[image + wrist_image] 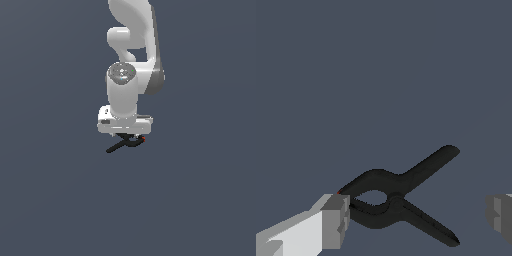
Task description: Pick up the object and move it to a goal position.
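Wrist view looks down between the two grey pads [336, 220] of the white robot gripper [418, 217], whose jaws stand wide apart, one pad at each side of the frame. Between them lies the small black spring-clamp with two splayed handles crossing in an X [393, 200]. The clamp's closed nose end sits right against the nearer grey pad, where a sliver of red shows at the pad's corner; whether pad and clamp actually touch cannot be told. The other pad [501, 217] stands well apart from the clamp, with both handle ends pointing towards it. The jaws grip nothing. Beyond the clamp spreads the plain slate-grey ground [381, 75], flat and unmarked.

Seen from the exterior view, the gripper [125, 134] points straight down from the white, jointed arm [131, 55], which rises out of the frame overhead. The clamp [125, 144] shows just beneath the gripper's body, partly hidden by it: one black handle runs out towards the exterior view's left, and a tiny red-orange tip [143, 139] sits at the clamp's end towards the exterior view's right. The fingers themselves cannot be made out from this side. The same grey ground [50, 200] fills the frame behind arm and clamp.
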Robot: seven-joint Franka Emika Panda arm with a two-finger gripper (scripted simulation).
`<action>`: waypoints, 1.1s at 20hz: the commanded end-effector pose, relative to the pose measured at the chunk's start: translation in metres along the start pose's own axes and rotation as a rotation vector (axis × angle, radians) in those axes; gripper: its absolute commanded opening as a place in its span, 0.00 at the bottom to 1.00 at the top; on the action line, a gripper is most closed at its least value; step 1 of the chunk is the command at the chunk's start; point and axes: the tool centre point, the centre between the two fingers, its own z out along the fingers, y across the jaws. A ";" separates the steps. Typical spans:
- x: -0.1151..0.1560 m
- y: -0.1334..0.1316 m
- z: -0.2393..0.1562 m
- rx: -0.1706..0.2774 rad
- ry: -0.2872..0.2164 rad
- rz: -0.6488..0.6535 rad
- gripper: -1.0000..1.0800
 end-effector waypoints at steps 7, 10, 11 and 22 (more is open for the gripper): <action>0.000 0.005 -0.002 -0.007 -0.003 -0.011 0.81; 0.000 0.005 -0.002 -0.007 -0.003 -0.011 0.81; 0.000 0.004 -0.002 -0.007 -0.003 -0.014 0.81; -0.004 -0.002 0.009 -0.011 -0.004 -0.133 0.81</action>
